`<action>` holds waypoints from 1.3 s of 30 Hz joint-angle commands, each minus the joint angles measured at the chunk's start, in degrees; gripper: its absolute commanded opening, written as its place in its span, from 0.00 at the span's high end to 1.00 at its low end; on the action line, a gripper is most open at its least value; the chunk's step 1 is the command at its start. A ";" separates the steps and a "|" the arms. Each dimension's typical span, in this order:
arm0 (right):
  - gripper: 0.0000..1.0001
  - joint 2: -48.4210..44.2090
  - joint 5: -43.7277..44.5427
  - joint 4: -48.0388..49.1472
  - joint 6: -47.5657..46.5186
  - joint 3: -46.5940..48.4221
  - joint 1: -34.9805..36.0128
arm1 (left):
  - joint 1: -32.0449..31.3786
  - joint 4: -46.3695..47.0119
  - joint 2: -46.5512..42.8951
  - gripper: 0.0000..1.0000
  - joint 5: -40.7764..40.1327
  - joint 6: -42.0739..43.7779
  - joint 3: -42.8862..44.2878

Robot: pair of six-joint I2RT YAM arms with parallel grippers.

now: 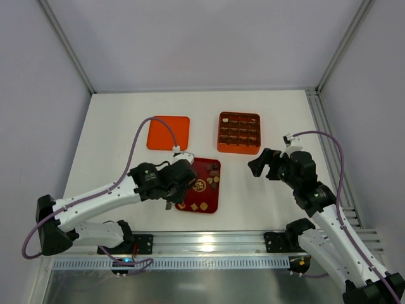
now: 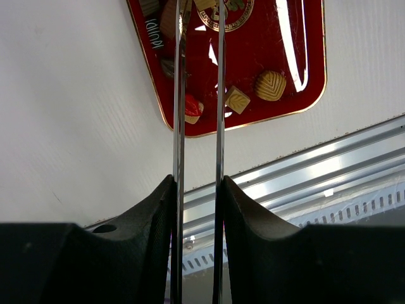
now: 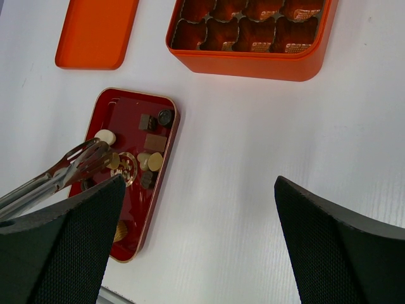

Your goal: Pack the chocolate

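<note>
Bright, even light from above, flat over the white table (image 1: 126,126); only faint, soft shadows under the arms. Hard white glare off the metal rail (image 1: 209,244) at the near edge, nearly blown out. Over to the left wrist view: long white streaks of reflection down the glossy red tray (image 2: 259,44), tongs (image 2: 179,95) mirror-bright and tinted red, chocolate (image 2: 271,85) crisp enough to show ribbing. Left gripper (image 2: 197,180) close to the lens, black, underexposed, hardly any detail. Right wrist view: well lit, glints inside the orange box (image 3: 253,63), right gripper (image 3: 199,183) dark, weave just visible on its fingers (image 3: 329,240), tongs slightly soft.
</note>
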 commanded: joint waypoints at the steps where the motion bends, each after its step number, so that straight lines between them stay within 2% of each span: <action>1: 0.00 -0.39 -0.24 2.32 -0.40 -0.45 -0.09 | -0.47 1.50 -0.13 0.66 -0.89 -1.22 -0.27; 39: 0.00 -0.83 -0.24 1.97 -0.49 -0.54 -0.09 | -2.67 -1.58 0.75 0.64 -2.56 -2.19 2.01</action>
